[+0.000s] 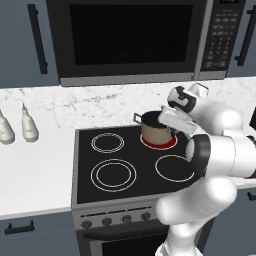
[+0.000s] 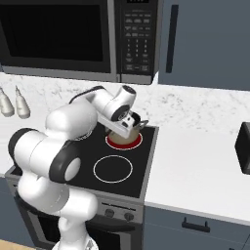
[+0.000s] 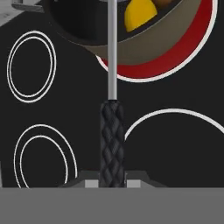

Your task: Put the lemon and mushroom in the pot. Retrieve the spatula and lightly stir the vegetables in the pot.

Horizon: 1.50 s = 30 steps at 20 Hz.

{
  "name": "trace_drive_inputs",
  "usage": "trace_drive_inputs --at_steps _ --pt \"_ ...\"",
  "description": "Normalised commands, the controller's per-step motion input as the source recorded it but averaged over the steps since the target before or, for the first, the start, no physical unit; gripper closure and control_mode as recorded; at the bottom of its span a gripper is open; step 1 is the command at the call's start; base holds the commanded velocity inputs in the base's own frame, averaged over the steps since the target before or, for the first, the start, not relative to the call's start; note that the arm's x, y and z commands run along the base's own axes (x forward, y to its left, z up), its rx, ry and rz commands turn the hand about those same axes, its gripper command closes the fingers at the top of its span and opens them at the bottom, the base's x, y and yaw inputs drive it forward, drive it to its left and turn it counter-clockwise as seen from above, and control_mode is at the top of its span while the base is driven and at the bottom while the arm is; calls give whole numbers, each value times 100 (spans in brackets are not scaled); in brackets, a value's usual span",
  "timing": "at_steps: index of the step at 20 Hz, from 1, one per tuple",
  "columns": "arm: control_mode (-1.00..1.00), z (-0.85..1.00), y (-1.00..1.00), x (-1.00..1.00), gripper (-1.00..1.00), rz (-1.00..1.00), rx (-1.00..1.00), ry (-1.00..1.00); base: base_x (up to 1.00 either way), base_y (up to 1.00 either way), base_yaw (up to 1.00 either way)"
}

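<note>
My gripper (image 3: 112, 183) is shut on the spatula (image 3: 112, 131), holding its black woven handle. The spatula's silver shaft runs up over the rim into the pot (image 3: 144, 46), and its head is out of sight. The yellow lemon (image 3: 139, 15) lies inside the pot, with a brown edge of the mushroom (image 3: 165, 2) just beside it. From the base, the tan pot (image 1: 152, 131) stands on the glowing red back-right burner (image 1: 170, 144), with the gripper (image 1: 172, 120) right beside and above its rim. The pot (image 2: 123, 135) sits just under the hand (image 2: 128, 120).
The black cooktop (image 1: 100, 170) has three unlit ring burners. Two white bottles (image 1: 29, 127) stand on the counter at the left. A microwave (image 1: 130, 40) hangs above the stove. A dark appliance (image 2: 243, 149) sits on the right counter.
</note>
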Motion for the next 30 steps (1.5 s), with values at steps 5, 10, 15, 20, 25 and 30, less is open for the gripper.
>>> trace_drive_inputs --at_steps 5,10,15,20,25,30 --pt "-100 0 0 18 100 1 20 0 0 0 0" --pt "-100 0 0 14 100 0 16 0 0 0 0" --pt "-100 0 0 17 100 1 13 0 0 0 0" --pt "-100 0 0 7 100 2 20 0 0 0 0" --pt "-100 0 0 15 100 0 20 0 0 0 0" --pt "-100 0 0 9 100 0 18 0 0 0 0"
